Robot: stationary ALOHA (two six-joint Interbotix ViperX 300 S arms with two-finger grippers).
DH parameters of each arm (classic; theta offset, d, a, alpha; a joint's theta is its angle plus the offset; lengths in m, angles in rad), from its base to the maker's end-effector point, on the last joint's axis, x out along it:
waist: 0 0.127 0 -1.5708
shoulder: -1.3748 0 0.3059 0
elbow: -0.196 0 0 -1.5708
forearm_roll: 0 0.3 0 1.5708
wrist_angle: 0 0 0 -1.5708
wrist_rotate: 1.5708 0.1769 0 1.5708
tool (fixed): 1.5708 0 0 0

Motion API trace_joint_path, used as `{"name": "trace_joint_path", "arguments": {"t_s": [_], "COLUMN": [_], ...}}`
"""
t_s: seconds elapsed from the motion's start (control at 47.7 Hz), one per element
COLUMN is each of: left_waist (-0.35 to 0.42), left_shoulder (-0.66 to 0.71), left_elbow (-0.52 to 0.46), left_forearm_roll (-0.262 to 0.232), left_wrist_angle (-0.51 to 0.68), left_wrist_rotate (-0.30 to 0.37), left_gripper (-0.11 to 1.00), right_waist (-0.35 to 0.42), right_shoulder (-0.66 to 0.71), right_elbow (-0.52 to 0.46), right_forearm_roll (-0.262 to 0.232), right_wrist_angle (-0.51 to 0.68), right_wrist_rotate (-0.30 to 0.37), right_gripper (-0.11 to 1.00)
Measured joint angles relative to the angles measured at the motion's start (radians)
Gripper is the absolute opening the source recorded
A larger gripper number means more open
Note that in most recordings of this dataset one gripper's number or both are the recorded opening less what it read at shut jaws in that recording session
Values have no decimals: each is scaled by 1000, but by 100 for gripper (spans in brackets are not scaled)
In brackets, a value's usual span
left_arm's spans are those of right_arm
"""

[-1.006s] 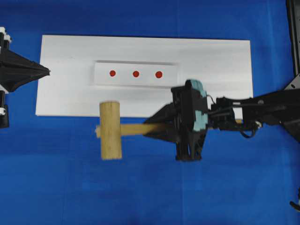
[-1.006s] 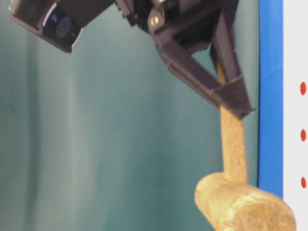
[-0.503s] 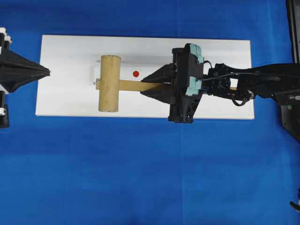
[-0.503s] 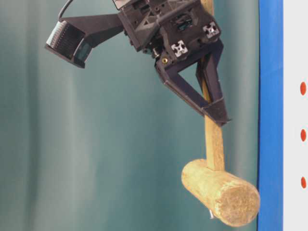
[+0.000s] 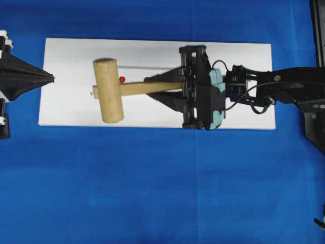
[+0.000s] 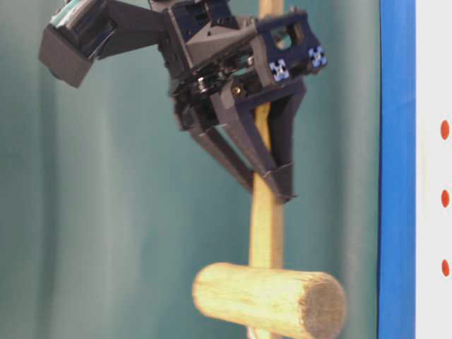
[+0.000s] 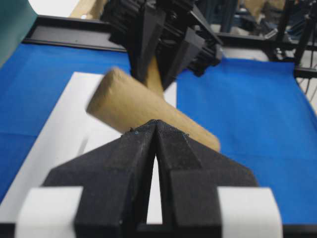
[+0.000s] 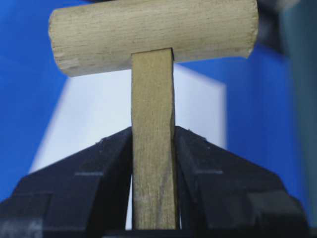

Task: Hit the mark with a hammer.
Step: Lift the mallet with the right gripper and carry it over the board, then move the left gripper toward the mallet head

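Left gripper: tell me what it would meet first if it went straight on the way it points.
The left gripper, jaws shut, points along the white board. Straight ahead hangs the hammer head, held by the right gripper. It probably meets that first, though relative height is unclear.

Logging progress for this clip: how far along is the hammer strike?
Done: right gripper is shut on the hammer handle, head raised over the white board. In hand: positioning near the red marks. Left: the strike itself. Left gripper sits shut, idle.
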Motion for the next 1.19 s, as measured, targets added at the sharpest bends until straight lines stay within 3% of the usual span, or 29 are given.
{"name": "trace_joint_path", "arguments": {"t_s": [0.189,0.294,0.692,0.881,0.985,1.195], "left_waist": [-2,0,-2,0,0,9], "left_shoulder": [0,-2,-20,-11,-5,-3], "left_elbow": [-2,0,0,0,0,0], "left_forearm_roll": [0,0,0,-9,-8,-9], "left_wrist_angle": [0,0,-9,-26,-29,-29], "left_wrist_rotate": [-41,-55,-57,-120,-184,-238], "left_gripper": [0,0,0,2,25,85], "right_waist": [-20,-15,-17,-17,-17,-17], "right_shoulder": [0,0,0,0,0,0], "right_elbow": [0,0,0,0,0,0], "right_forearm_roll": [-3,-2,3,3,5,5], "right_wrist_angle": [-63,-81,-86,-86,-86,-87], "right_wrist_rotate": [-250,-325,-357,-357,-357,-357], "right_gripper": [10,10,10,10,10,10]}}
